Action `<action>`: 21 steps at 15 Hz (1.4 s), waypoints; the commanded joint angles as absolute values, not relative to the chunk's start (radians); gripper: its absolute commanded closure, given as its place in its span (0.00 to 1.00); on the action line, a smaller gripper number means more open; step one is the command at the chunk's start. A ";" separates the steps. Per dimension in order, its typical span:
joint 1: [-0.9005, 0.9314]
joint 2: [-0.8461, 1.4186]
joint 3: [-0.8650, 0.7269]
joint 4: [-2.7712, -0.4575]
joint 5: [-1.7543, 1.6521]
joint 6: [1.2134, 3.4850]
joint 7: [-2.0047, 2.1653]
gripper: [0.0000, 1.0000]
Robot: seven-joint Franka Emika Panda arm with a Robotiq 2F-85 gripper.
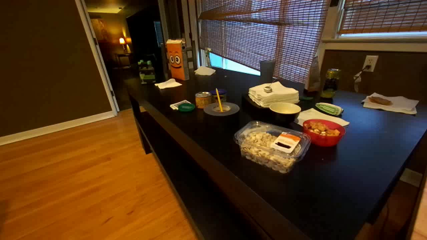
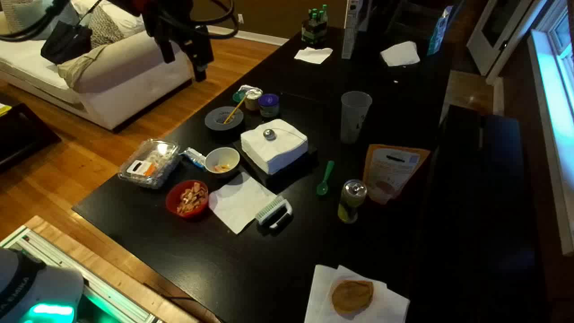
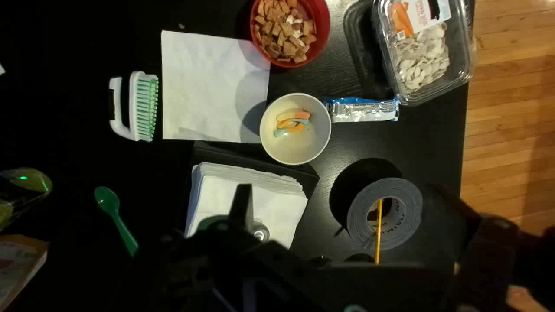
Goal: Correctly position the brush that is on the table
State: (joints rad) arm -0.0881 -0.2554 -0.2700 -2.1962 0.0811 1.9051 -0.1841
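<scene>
The brush (image 2: 273,211) is white with pale green bristles and a loop handle. It lies on its side on the black table (image 2: 233,264), with its bristles facing a flat white napkin. It also shows in an exterior view (image 1: 329,109) and in the wrist view (image 3: 144,106), where the handle points left, away from the napkin. My gripper (image 2: 184,65) is high above the table, well apart from the brush. In the wrist view the gripper (image 3: 341,190) has its fingers wide apart with nothing between them.
Beside the brush are the flat napkin (image 3: 212,91), napkin stack (image 2: 276,143), white bowl (image 2: 223,161) and red bowl (image 2: 174,199). A green spoon (image 2: 326,177), can (image 2: 352,202), pouch (image 2: 394,170) and tall cup (image 2: 355,116) stand or lie nearby. A tape roll (image 3: 403,216) holds a pencil.
</scene>
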 commanded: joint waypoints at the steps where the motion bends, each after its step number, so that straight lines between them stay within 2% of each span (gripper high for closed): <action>1: -0.114 -0.253 -0.247 -2.194 0.087 1.902 -0.190 0.00; 7: -0.114 -0.253 -0.247 -2.194 0.087 1.902 -0.190 0.00; 8: -0.121 -0.248 -0.238 -2.215 0.050 1.984 -0.165 0.00; 12: -0.140 -0.177 -0.281 -2.194 0.104 2.013 -0.271 0.00; 21: -0.295 0.133 -0.393 -2.032 0.413 1.769 -0.765 0.00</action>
State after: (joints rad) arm -0.2307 0.0056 -0.3899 -2.1387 0.3026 1.8846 -0.6202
